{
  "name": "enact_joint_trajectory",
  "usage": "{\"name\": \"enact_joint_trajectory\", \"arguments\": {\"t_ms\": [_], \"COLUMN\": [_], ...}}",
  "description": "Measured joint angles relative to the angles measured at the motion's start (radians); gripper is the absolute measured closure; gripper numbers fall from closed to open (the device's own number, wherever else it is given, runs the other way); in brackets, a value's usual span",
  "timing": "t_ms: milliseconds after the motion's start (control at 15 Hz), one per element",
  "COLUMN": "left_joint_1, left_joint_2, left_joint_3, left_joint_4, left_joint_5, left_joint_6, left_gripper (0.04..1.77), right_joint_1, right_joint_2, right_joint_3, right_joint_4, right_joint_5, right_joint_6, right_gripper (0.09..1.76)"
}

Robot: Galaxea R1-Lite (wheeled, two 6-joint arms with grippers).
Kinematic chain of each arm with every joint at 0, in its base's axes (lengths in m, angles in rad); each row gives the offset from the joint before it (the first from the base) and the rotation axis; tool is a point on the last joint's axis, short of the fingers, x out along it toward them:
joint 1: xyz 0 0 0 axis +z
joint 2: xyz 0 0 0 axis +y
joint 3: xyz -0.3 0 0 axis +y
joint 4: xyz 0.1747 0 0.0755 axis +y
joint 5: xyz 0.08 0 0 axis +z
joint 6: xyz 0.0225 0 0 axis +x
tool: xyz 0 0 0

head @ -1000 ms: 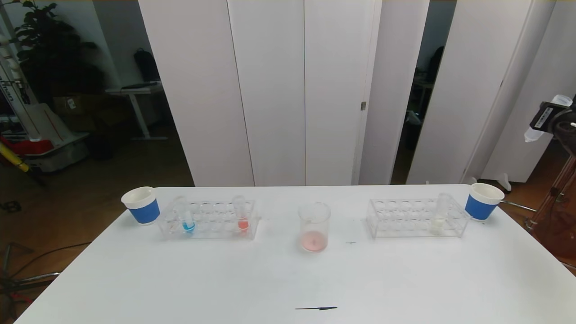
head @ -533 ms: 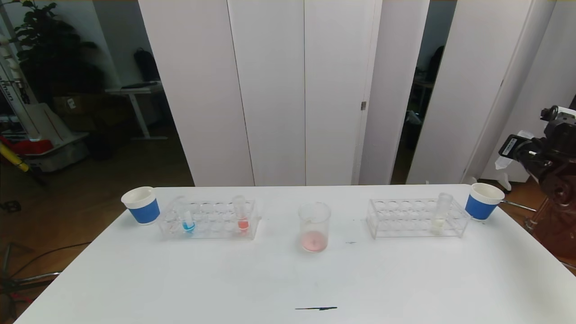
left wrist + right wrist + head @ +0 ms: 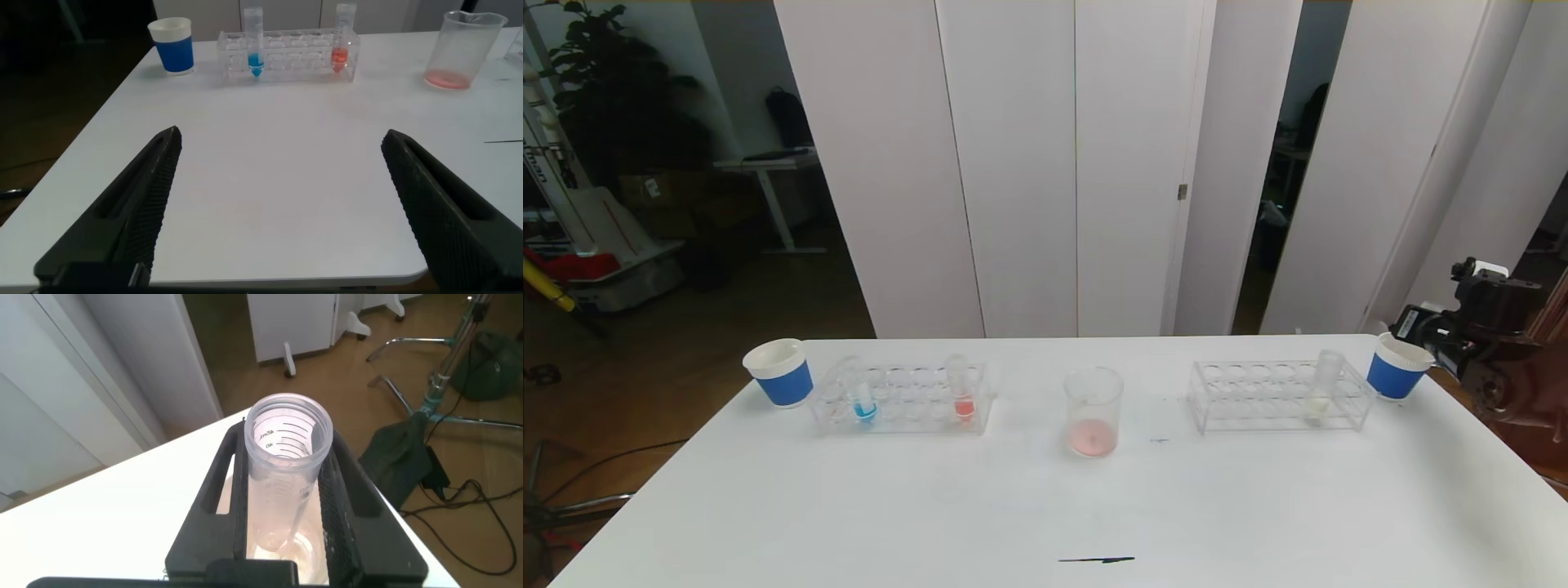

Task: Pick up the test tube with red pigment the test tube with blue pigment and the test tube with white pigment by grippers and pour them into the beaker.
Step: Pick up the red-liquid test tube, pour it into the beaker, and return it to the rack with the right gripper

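Right gripper [image 3: 282, 510] is clamped on an emptied clear test tube [image 3: 288, 453] right over the right-hand blue-banded paper cup [image 3: 1398, 367]; left gripper [image 3: 282, 204] hangs wide open, parked.

We see even, bright overhead light on the white table [image 3: 1029, 506]; shadows faint, background left dim, edges slightly soft.

White table [image 3: 1013, 506]: racks, beaker [image 3: 1093, 411], cups.

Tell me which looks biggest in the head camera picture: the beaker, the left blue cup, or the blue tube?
1. The beaker looks biggest.
2. The left blue cup comes next, though it sits slightly farther back.
3. The blue tube looks smallest.
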Motion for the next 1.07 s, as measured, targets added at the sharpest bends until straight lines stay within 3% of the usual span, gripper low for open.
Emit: {"name": "enact_joint_trajectory", "arguments": {"t_ms": [533, 600, 800, 867, 1067], "left_joint_1": [0.000, 0.000, 0.000, 0.000, 0.000], "left_joint_2": [0.000, 0.000, 0.000, 0.000, 0.000], "left_joint_3": [0.000, 0.000, 0.000, 0.000, 0.000], "left_joint_4": [0.000, 0.000, 0.000, 0.000, 0.000], "left_joint_5": [0.000, 0.000, 0.000, 0.000, 0.000], "left_joint_6": [0.000, 0.000, 0.000, 0.000, 0.000], "left_gripper": [0.06, 0.06, 0.06, 0.06, 0.06], "right_joint_1": [0.014, 0.014, 0.011, 0.010, 0.005], "right_joint_2": [0.014, 0.014, 0.011, 0.008, -0.019], "right_joint_3": [0.017, 0.017, 0.016, 0.016, 0.016], "right_joint_4": [0.000, 0.000, -0.001, 0.000, 0.010], "right_joint_5": [0.006, 0.005, 0.003, 0.003, 0.006], "right_joint_6": [0.001, 0.001, -0.002, -0.002, 0.000], "right_gripper": [1.27, 1.17, 0.25, 0.10, 0.10]}}
